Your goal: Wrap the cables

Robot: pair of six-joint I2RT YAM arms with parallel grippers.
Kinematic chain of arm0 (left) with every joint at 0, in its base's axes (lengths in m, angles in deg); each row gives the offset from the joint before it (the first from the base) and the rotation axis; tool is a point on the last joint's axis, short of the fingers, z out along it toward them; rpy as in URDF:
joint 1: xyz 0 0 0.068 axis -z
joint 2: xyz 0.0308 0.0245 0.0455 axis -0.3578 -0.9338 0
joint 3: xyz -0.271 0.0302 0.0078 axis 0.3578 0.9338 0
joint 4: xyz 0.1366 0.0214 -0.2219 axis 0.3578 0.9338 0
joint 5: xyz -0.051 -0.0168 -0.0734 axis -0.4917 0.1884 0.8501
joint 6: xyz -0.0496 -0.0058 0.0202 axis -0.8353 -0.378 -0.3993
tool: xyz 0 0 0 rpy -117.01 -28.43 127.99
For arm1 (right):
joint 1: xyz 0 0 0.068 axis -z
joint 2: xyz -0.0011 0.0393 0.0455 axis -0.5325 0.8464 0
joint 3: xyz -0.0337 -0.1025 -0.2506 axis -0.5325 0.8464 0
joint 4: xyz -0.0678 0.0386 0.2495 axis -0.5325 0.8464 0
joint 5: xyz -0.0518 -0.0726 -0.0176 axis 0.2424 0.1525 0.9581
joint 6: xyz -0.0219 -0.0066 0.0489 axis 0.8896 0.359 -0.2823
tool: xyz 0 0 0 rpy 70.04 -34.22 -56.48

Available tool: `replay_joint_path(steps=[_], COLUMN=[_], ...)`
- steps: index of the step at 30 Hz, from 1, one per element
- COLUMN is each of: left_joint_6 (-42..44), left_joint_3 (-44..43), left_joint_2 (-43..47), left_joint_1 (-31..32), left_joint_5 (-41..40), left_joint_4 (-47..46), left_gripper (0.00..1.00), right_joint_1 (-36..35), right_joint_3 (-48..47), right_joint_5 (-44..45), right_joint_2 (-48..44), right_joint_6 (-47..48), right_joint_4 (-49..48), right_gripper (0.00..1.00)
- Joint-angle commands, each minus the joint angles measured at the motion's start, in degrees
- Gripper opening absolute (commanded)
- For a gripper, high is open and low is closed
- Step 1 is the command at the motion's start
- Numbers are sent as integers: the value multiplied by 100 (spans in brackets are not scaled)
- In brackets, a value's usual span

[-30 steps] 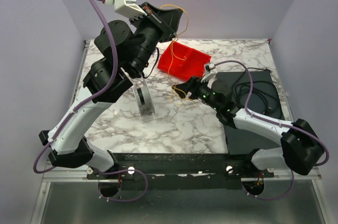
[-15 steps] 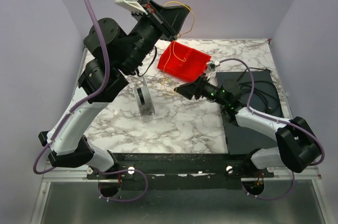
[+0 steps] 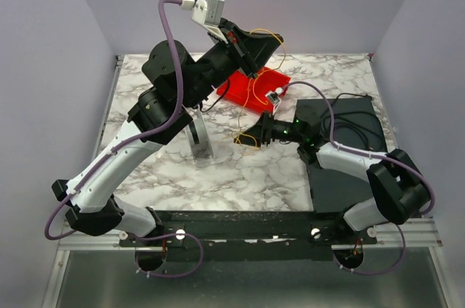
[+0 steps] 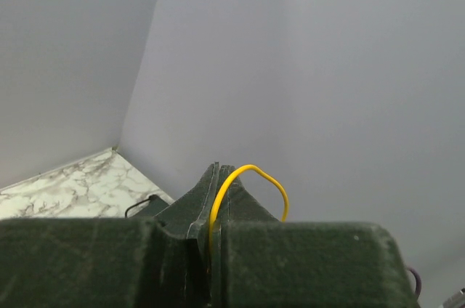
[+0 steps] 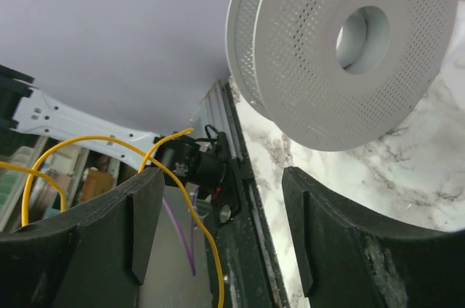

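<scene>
A thin yellow cable [image 3: 251, 94] hangs from my left gripper [image 3: 259, 48], which is raised high above the red tray and shut on it. In the left wrist view the cable [image 4: 251, 170] loops out of the closed jaws of that gripper [image 4: 216, 177]. The cable drops to my right gripper [image 3: 245, 136], which is low over the table and open. In the right wrist view the cable [image 5: 94, 141] loops over the left finger of the right gripper [image 5: 221, 177], with one strand dropping between the spread fingers. A white spool [image 3: 197, 134] stands upright left of the right gripper and shows large in the right wrist view [image 5: 341, 46].
A red tray [image 3: 273, 79] sits at the back middle, partly under the left arm. A black mat [image 3: 341, 173] lies on the right with a coiled black cord [image 3: 354, 125] on it. The table's marble top [image 3: 240, 177] ends at a metal rail in front.
My left gripper has swung to the right and slightly lower with the cable held. My right gripper has shifted a little left and down, toward the spool.
</scene>
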Motion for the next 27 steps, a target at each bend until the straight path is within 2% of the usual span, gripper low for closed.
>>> replay_joint_path(steps=[1, 3, 9, 12, 14, 16, 17, 22, 23, 27], left_joint_6=[33, 100, 274, 262, 220, 210, 214, 306, 330, 565], left_joint_3=[-30, -96, -244, -228, -229, -377, -494, -1348, -1442, -1313], left_joint_2=[100, 50, -43, -27, 20, 28, 28, 13, 37, 375], left_joint_1=[-22, -22, -22, -21, -22, -13, -13, -4, -4, -4], left_joint_5=[340, 378, 527, 548, 490, 433, 374, -21, -185, -906], left_joint_4=[-527, -539, -560, -628, -621, -492, -355, 485, 639, 920], left_gripper=[0, 0, 0, 0, 0, 0, 0, 0, 0, 0], right_joint_1=[-211, -333, -379, -441, -483, -495, -495, -487, -486, -420], right_joint_3=[-513, -668, -741, -865, -1089, -1315, -1408, -1947, -2081, -2493], right_joint_5=[115, 221, 383, 654, 1135, 1851, 2282, 4408, 4796, 5540], right_joint_2=[-128, -146, -28, 34, 105, 188, 230, 431, 483, 617], right_joint_6=[842, 1154, 1351, 1487, 1710, 1832, 1874, 1860, 1849, 1813], right_joint_4=[1450, 1858, 2202, 2521, 3103, 3662, 3957, 5014, 5177, 5555], right_gripper=[72, 70, 58, 56, 51, 40, 31, 4, 1, 1])
